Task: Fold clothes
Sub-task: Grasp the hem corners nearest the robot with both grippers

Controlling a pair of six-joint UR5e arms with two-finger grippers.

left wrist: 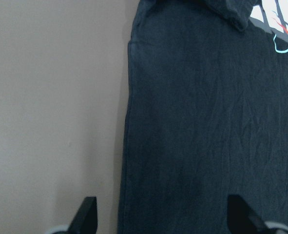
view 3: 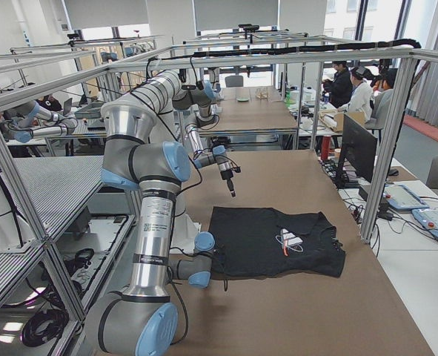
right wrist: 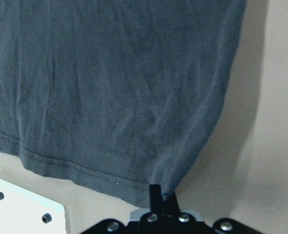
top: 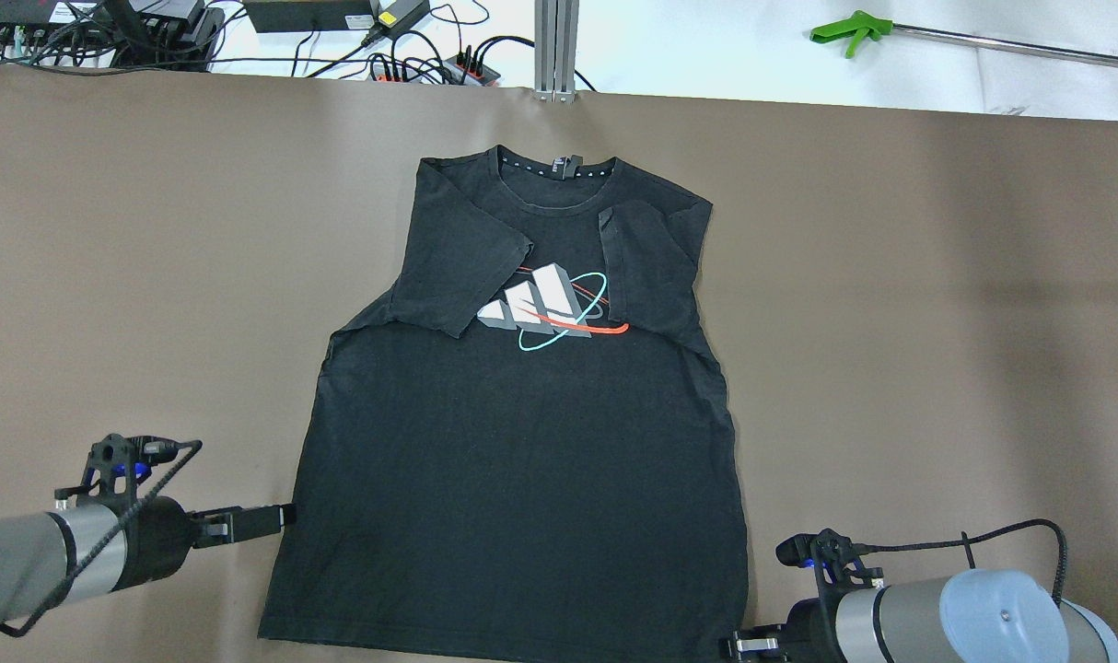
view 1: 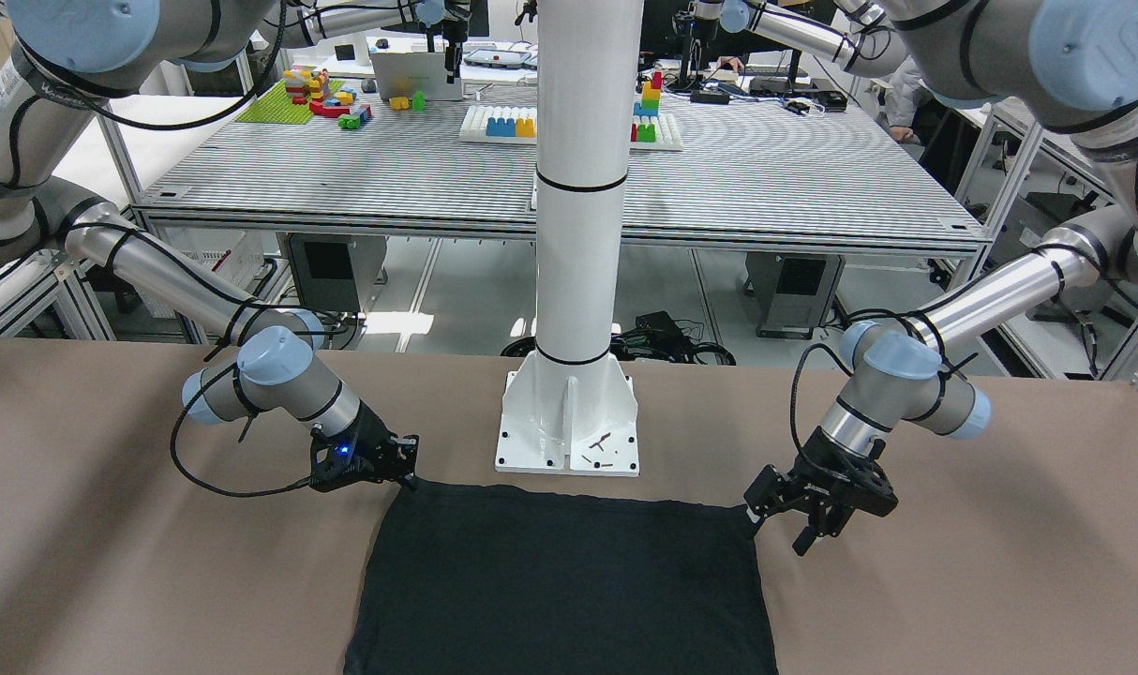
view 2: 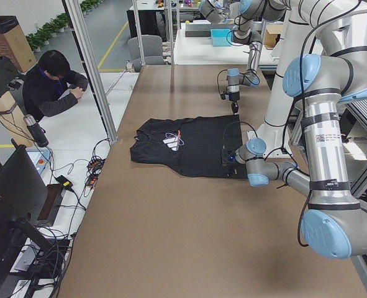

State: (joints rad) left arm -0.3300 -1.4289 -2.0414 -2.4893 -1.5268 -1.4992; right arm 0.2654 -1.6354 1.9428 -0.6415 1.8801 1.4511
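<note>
**Black T-shirt [top: 522,460] lies spread on a brown surface [top: 890,322], a robot arm at each side of its hem end.**

On the robot's left of the white pillar [view 1: 578,187], the left arm [top: 71,548] holds its left jaws wide open and well above the shirt's side edge, one tip over bare surface and the other over cloth. The shirt lies flat, sleeves folded in beside a white, red and teal logo [top: 545,308], with the hem just beside the pillar's base plate [view 1: 531,441] and the collar farthest from it. On the pillar's other side, the right arm [top: 937,617] has its right jaws pinched shut on the hem corner.
</note>
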